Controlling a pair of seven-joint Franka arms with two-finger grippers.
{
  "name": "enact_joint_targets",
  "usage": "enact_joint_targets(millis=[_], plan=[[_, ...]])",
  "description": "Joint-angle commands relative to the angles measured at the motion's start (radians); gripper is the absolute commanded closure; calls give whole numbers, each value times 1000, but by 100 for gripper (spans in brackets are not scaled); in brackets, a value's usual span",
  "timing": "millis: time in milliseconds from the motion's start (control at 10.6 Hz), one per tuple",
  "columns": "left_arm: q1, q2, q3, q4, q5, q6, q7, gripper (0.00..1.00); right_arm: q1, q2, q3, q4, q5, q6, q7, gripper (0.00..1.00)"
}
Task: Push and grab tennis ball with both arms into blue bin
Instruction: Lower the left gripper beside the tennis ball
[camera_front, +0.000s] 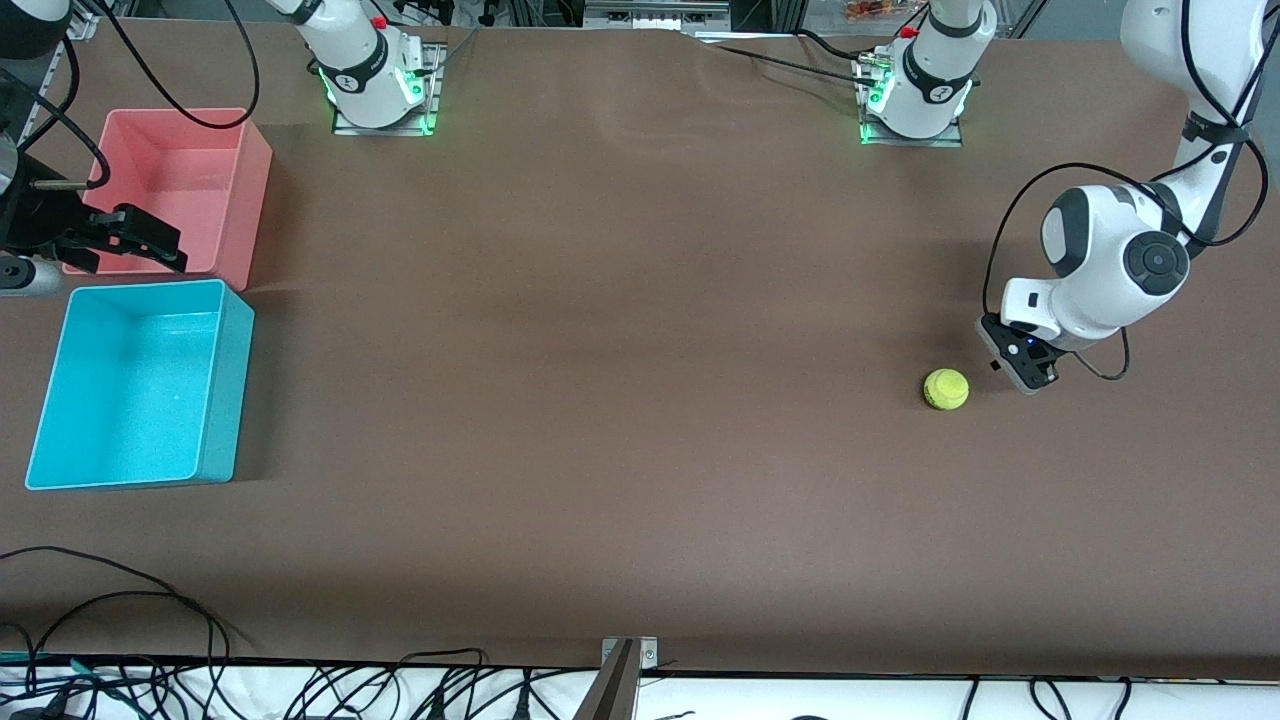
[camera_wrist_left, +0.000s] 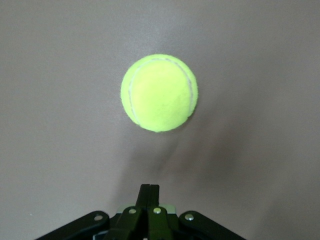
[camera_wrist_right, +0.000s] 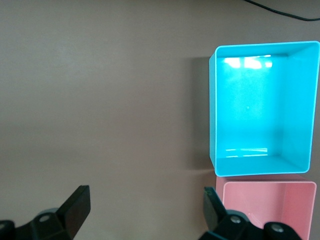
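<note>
The tennis ball (camera_front: 945, 389) lies on the brown table (camera_front: 620, 400) toward the left arm's end, well apart from the blue bin (camera_front: 140, 385). The left gripper (camera_front: 1022, 365) sits low just beside the ball, on its left-arm-end side, with a small gap between them. The blue bin stands at the right arm's end, and the pink bin (camera_front: 180, 185) stands just beside it, farther from the camera. The right gripper (camera_front: 135, 240) hangs high over the bare table, beside the bins toward the table's middle.
</note>
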Motion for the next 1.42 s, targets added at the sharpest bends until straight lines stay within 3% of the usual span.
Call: enact_joint_targets(millis=[0, 1323], plan=[[-8, 77, 11, 92, 14, 7, 100, 100, -1, -2, 1, 8, 0, -14, 3, 0], [-34, 133, 3, 77, -9, 99, 320, 100, 10, 20, 6, 11, -9, 13, -9, 0]])
